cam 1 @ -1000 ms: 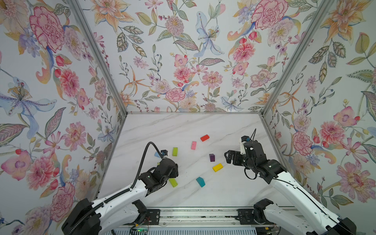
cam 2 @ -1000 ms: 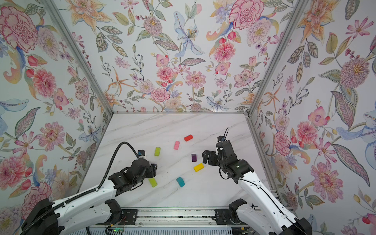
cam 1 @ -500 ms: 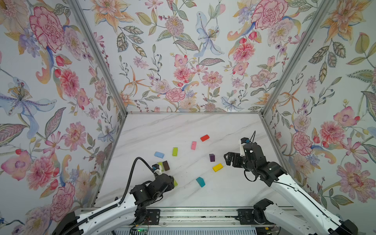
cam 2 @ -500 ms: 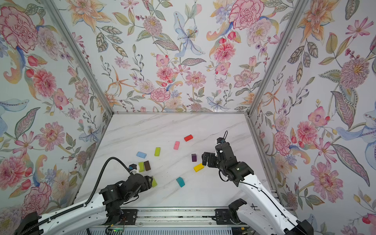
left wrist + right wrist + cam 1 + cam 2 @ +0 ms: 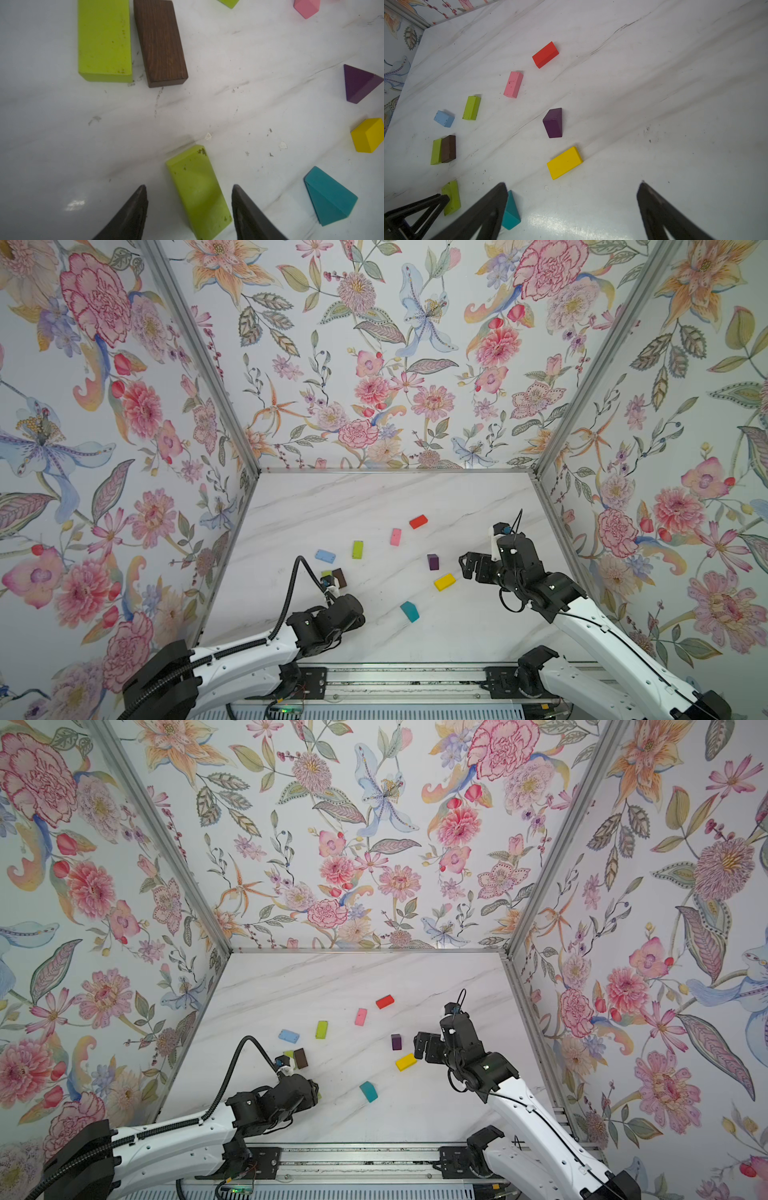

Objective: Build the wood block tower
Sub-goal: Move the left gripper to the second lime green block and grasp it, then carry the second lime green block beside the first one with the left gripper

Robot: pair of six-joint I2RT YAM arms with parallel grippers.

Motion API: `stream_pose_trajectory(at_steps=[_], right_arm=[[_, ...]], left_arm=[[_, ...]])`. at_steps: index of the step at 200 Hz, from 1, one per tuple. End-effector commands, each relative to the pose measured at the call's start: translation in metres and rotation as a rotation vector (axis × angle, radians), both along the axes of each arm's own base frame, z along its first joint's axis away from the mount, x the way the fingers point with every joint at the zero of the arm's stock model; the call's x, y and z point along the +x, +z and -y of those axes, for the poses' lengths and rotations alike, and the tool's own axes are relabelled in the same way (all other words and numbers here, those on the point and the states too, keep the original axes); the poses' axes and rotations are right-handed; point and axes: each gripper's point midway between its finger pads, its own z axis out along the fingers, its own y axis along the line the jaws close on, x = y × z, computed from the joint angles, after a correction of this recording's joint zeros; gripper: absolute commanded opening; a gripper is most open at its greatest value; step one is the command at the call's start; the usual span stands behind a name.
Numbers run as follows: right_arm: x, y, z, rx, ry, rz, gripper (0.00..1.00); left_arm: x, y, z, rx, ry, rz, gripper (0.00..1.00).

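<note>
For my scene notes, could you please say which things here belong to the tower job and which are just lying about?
Job: red block, pink block, purple block, yellow block, teal block, blue block, brown block, lime blocks, left gripper, right gripper.

Lying about: table, walls, crumbs.

The left tool [image 5: 188, 187] has drawn back from the middle of the surface [image 5: 374, 497] toward its near edge. That uncovers the light blue block [image 5: 325, 556] and the brown block [image 5: 339, 577] with its lime green neighbour [image 5: 326, 573]. The nearest lime green block [image 5: 199, 197], plain a second ago, now lies between the tool's parted fingers, mostly hidden in both top views.
</note>
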Motion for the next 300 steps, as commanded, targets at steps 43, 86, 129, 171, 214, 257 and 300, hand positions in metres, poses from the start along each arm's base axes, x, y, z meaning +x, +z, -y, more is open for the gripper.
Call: stream_pose_trajectory(at_steps=[43, 86, 129, 171, 214, 257, 300], right_arm=[[0.002, -0.014, 0.002, -0.032, -0.003, -0.015, 0.99], [0.0, -0.018, 0.006, -0.04, -0.004, -0.008, 0.99], [-0.001, -0.021, 0.012, -0.045, -0.01, -0.007, 0.99], [-0.001, -0.025, 0.019, -0.041, -0.014, -0.011, 0.99], [0.001, -0.028, 0.021, -0.013, -0.013, -0.016, 0.99], [0.002, -0.029, 0.022, -0.005, -0.018, -0.018, 0.99], [0.004, -0.026, 0.024, 0.008, -0.023, -0.013, 0.99]], left_arm=[[-0.001, -0.005, 0.007, 0.058, -0.032, -0.036, 0.65], [-0.001, -0.011, 0.004, 0.117, -0.033, -0.056, 0.59], [-0.002, -0.021, 0.003, 0.184, -0.046, -0.09, 0.48], [0.001, -0.024, 0.014, 0.228, -0.078, -0.114, 0.29], [0.01, -0.012, 0.025, 0.276, -0.106, -0.103, 0.2], [0.026, 0.013, 0.035, 0.316, -0.123, -0.045, 0.18], [0.061, 0.041, 0.048, 0.385, -0.159, 0.019, 0.19]])
